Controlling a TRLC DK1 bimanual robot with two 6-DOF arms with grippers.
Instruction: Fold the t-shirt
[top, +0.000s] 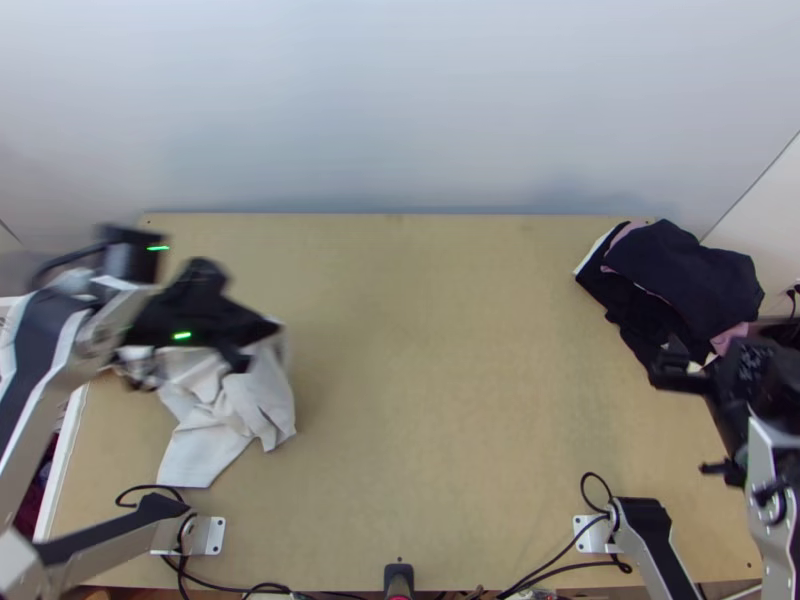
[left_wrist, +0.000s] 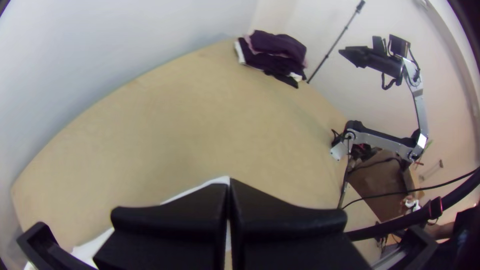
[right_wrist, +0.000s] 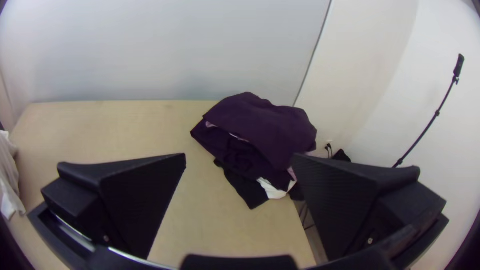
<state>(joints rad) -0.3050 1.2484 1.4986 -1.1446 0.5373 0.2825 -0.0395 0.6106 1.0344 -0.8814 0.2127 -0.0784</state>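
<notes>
Blurred in the top view, my left gripper (top: 268, 330) is over the table's left side, at the upper part of the white t-shirt (top: 215, 420). The cloth hangs bunched and creased from it, its lower part over the table. In the left wrist view my left gripper (left_wrist: 229, 186) has its fingers pressed together, with a white cloth edge (left_wrist: 200, 189) peaking at their tips. My right gripper (top: 700, 420) is over the right side, near the dark pile. In the right wrist view my right gripper (right_wrist: 240, 162) stands wide open, with nothing between its fingers.
A pile of dark clothes (top: 685, 280) with pink and white parts lies at the table's back right corner. Bare wooden tabletop (top: 430, 380) stretches between pile and t-shirt. A white-rimmed container (top: 60, 470) stands at the left edge. Cables (top: 560, 550) run along the near edge.
</notes>
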